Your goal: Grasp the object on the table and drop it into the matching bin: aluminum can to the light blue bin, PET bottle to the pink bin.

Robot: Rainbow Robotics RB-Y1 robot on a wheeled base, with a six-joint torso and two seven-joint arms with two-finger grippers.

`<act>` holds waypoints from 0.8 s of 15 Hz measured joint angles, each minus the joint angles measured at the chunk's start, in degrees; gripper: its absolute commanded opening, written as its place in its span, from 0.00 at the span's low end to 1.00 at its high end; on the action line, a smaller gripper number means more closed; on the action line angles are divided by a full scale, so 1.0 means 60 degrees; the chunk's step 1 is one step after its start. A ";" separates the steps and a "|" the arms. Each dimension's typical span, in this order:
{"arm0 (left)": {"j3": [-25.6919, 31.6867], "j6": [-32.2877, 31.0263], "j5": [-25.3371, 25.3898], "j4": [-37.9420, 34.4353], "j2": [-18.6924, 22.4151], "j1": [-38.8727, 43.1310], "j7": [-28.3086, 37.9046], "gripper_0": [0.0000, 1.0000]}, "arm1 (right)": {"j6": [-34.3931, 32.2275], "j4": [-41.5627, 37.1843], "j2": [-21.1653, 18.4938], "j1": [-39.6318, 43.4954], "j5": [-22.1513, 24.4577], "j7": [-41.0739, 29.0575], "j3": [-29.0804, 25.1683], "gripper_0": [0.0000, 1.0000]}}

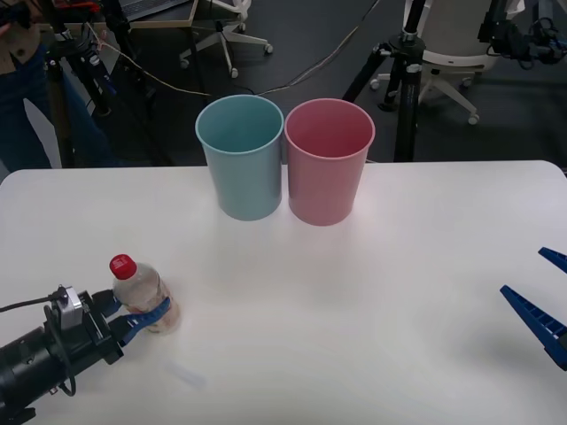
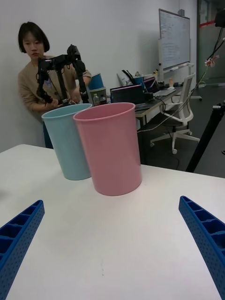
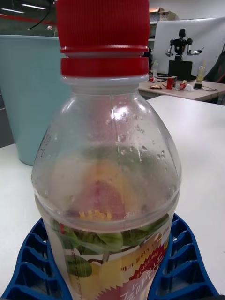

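The PET bottle [image 1: 142, 288], clear with a red cap and a white, orange and red label, stands upright near the front left of the white table [image 1: 372, 310]. My left gripper [image 1: 146, 312] is shut on its lower body, and the blue fingers [image 3: 33, 262] hug both sides of the bottle [image 3: 108, 178]. Side by side at the far middle of the table stand the light blue bin [image 1: 241, 168] and, to its right, the pink bin [image 1: 326, 173]. At the table's right edge my right gripper [image 1: 542, 294] stays open and holds nothing, facing the pink bin [image 2: 112, 150] and the light blue bin [image 2: 70, 140].
Bare tabletop lies between the bottle and the bins. Beyond the far edge stand a black tripod [image 1: 403, 80], another stand at the left [image 1: 62, 97] and office chairs [image 1: 221, 35]. Behind the bottle rises the light blue bin [image 3: 28, 93].
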 measured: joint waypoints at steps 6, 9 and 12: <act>0.0000 0.0948 0.0723 -0.2072 0.0769 0.1415 0.0872 0.00 | 0.0000 0.0000 0.0000 0.0000 0.0000 0.0000 0.0000 1.00; 0.0321 0.1043 0.0820 -0.3043 0.0999 0.1967 0.1760 0.00 | 0.0000 0.0000 0.0000 0.0000 0.0000 0.0000 0.0000 1.00; 0.0583 0.1082 0.0809 -0.3770 0.1176 0.2284 0.2056 0.00 | 0.0000 0.0000 0.0000 0.0000 0.0000 0.0000 0.0000 1.00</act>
